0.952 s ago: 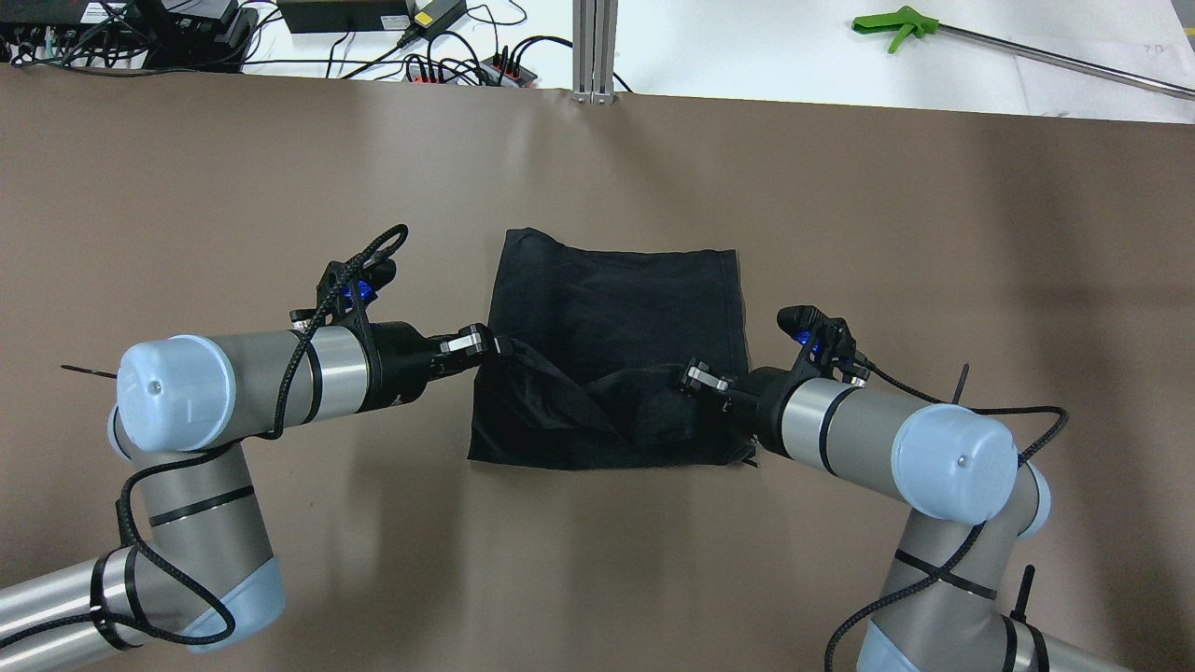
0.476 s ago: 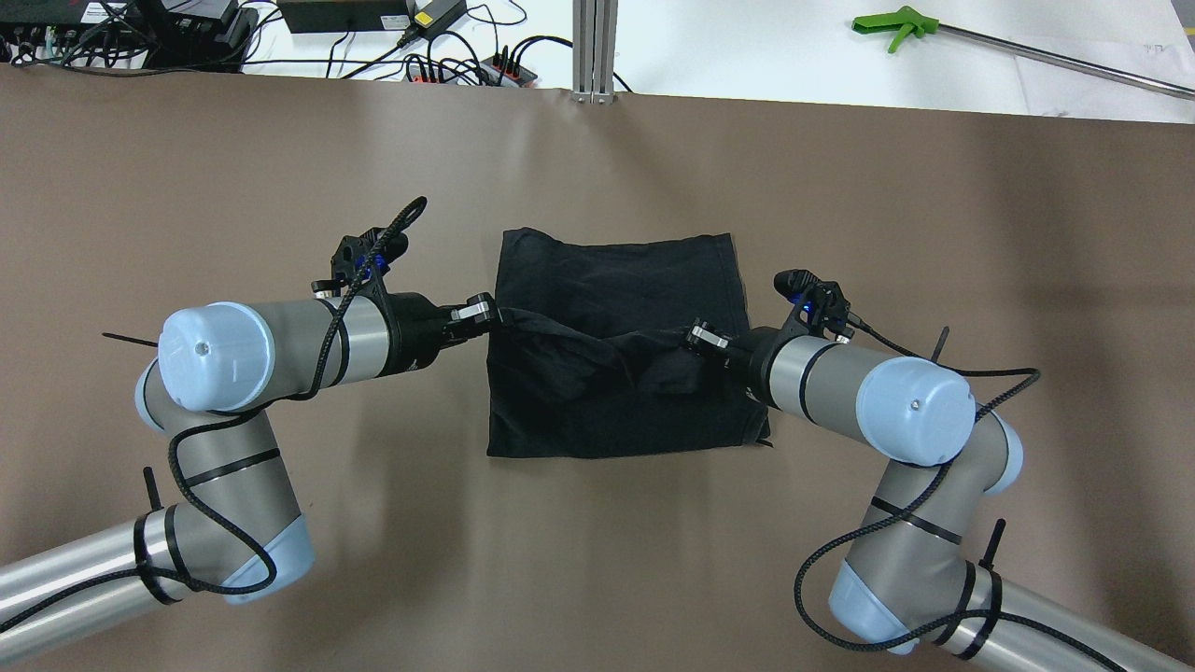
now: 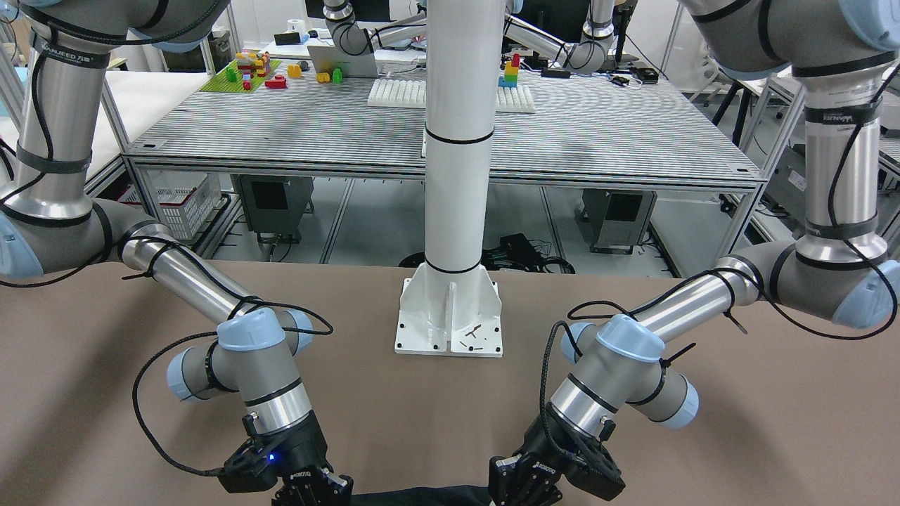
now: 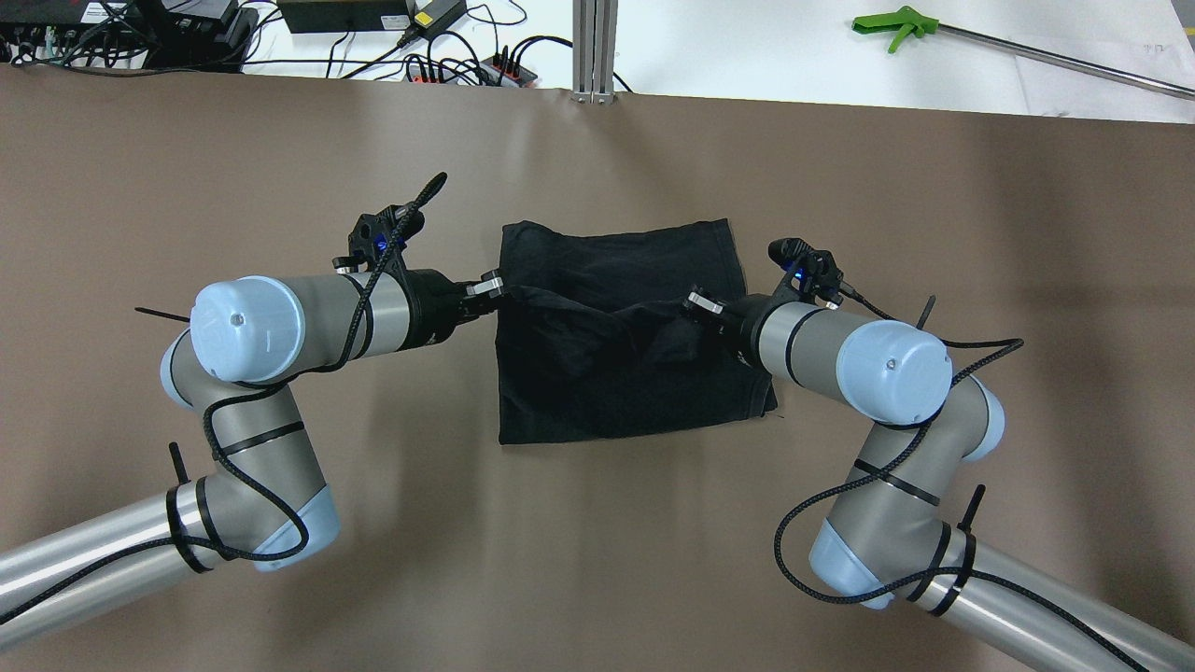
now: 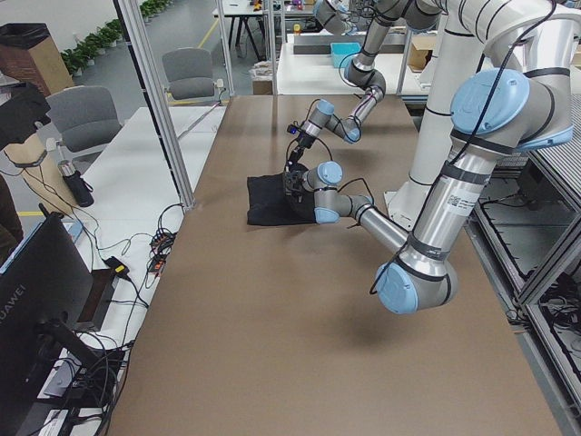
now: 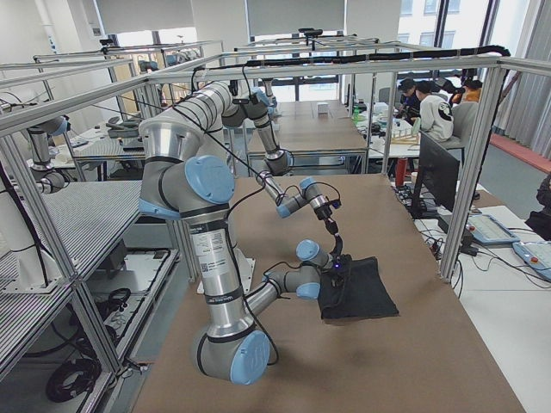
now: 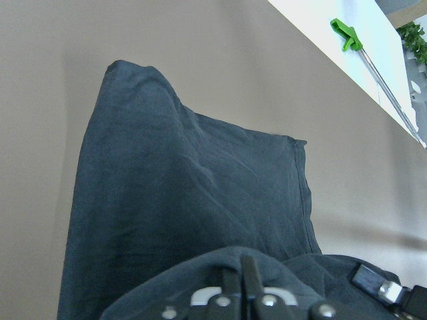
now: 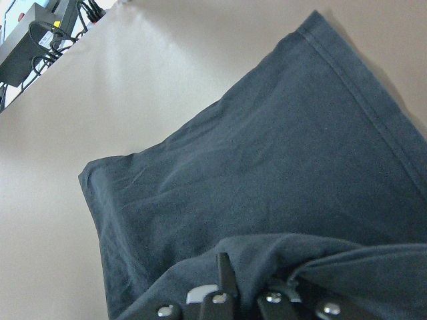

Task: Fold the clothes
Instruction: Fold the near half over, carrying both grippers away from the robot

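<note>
The black cloth [image 4: 621,345] lies in the middle of the brown table, partly folded, its near layer lifted and carried toward the far edge. My left gripper [image 4: 495,285] is shut on the cloth's left side. My right gripper [image 4: 698,303] is shut on its right side. The lifted fabric sags between them. In the left wrist view the cloth [image 7: 180,200] stretches ahead of the closed fingers [image 7: 248,283]. In the right wrist view the cloth [image 8: 267,187] does the same, with fabric bunched over the fingers [image 8: 223,280]. In the front-facing view only a strip of cloth [image 3: 422,497] shows at the bottom edge.
A white pillar on a base plate [image 3: 450,330] stands behind the arms. Past the table's far edge are cables with power strips [image 4: 448,56], an aluminium post [image 4: 595,51] and a green grabber tool [image 4: 901,26]. Brown table surface [image 4: 597,541] surrounds the cloth.
Both grippers have moved away from the robot toward the table's far edge, carrying the held edge of the cloth over the lower layer. The cloth's near edge has followed.
</note>
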Controlling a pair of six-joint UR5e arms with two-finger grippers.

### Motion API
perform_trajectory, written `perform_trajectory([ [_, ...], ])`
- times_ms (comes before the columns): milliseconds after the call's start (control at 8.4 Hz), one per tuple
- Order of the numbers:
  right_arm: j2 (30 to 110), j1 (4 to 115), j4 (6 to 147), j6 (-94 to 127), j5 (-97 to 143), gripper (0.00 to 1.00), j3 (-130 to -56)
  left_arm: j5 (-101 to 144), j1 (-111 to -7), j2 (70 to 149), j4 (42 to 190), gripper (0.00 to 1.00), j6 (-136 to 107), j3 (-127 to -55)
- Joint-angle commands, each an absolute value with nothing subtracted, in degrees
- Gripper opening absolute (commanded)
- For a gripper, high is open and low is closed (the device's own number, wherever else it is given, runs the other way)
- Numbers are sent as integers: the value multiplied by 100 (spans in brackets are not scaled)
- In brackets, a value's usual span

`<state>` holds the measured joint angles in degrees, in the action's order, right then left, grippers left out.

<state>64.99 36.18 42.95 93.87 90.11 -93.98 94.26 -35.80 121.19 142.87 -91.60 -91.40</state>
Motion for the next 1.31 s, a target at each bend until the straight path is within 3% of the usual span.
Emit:
perform_trajectory([
  [0,6136,3831,4298,9396,9026,0,-8983,9561,-3813,12400,14282,0,-9141,-8773],
  [595,5678,4139,4298,9404,9114,0,-8351,10020,-4280,13129,14273,0,-9088,-7789],
  [1071,5669,4166,4298,9211,9105,0,-8086,10011,-4271,13166,14291,0,-9062,-7638],
  [1190,5669,4166,4298,9211,9105,12,-8086,10011,-4271,13166,14300,0,-9035,-7638],
])
